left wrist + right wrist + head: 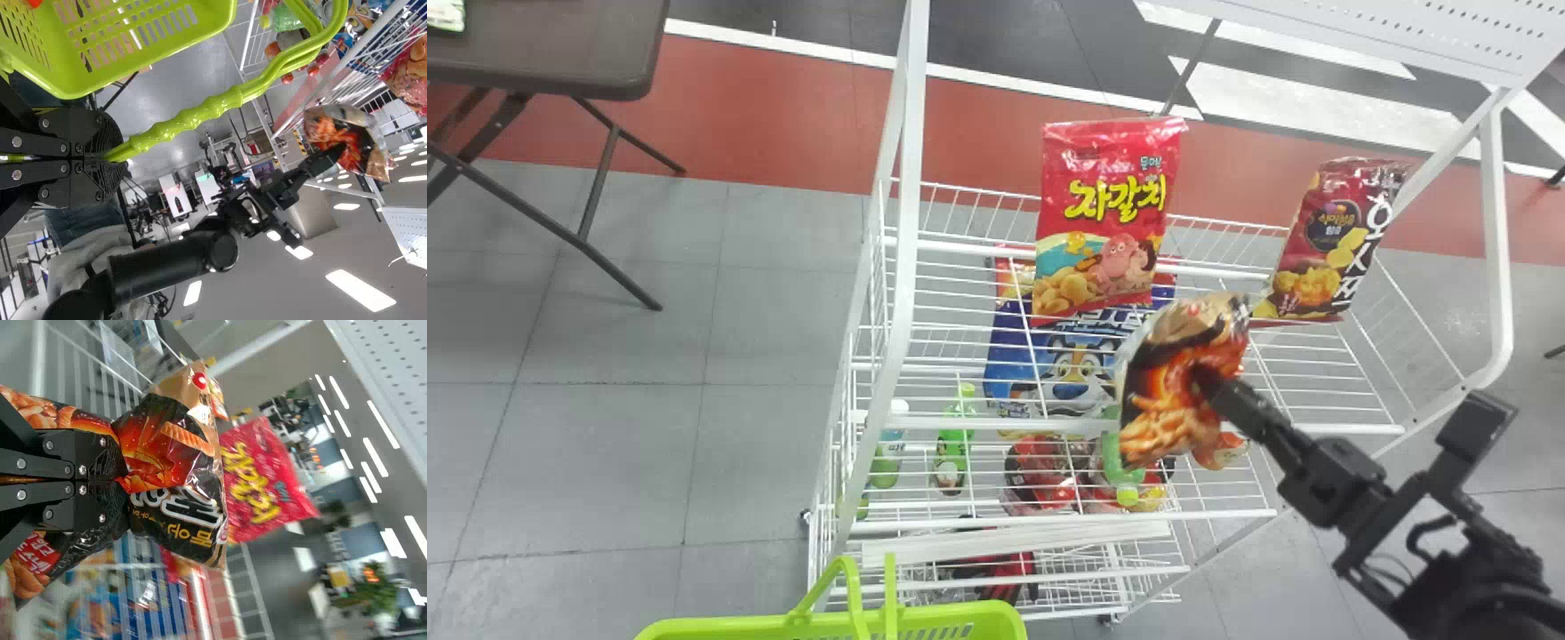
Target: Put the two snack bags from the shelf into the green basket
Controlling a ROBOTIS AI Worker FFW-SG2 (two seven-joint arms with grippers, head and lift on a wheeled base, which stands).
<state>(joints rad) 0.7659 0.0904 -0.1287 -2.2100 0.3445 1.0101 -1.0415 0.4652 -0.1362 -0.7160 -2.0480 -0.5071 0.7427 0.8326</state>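
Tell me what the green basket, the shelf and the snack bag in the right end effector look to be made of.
Green basket: glossy, probably moulded plastic, by its bright highlights and slotted walls.
Shelf: likely white-coated metal, by its thin, straight wires; the core isn't visible.
Snack bag: thin shiny film, by its creases and glints; any foil lining can't be told.

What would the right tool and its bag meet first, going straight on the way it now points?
Past its own black-and-orange bag, the right tool would probably meet the bright red bag on the shelf, which lies roughly ahead in the right wrist view. Depth is unclear, so it may miss.
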